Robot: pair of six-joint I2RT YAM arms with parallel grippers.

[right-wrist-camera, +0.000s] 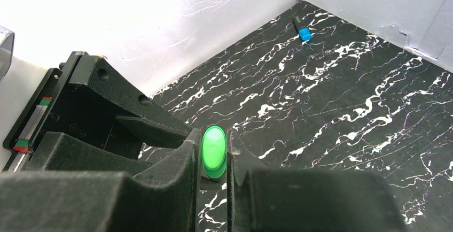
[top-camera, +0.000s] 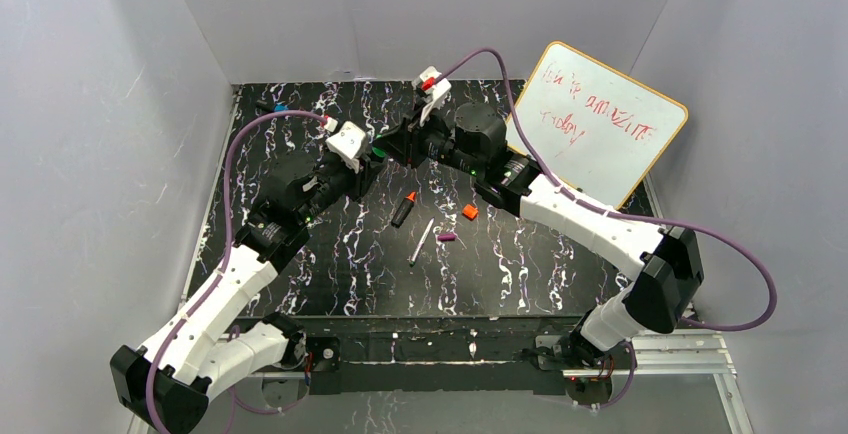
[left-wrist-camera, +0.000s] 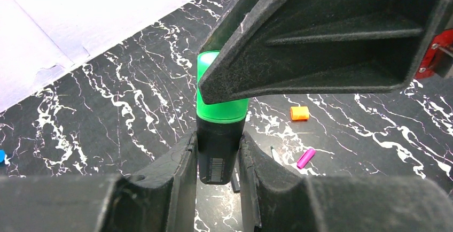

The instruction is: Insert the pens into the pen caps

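Green cap (left-wrist-camera: 221, 109), pinched in the right gripper (right-wrist-camera: 215, 154), sits over the end of the black marker (left-wrist-camera: 216, 162), which the left gripper (left-wrist-camera: 217, 152) clamps by its body. Below that marker in the top view lie the orange-tipped marker (top-camera: 404, 210), orange cap (top-camera: 469, 212), white pen (top-camera: 421, 242) and purple cap (top-camera: 446, 238). Risk: an off-axis push may jam the cap or slide the marker through the jaws.

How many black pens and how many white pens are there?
Black pens: 3 (green-capped pen, orange-tipped pen, blue-ended pen at the back)
White pens: 1 (white pen)
Total: 4
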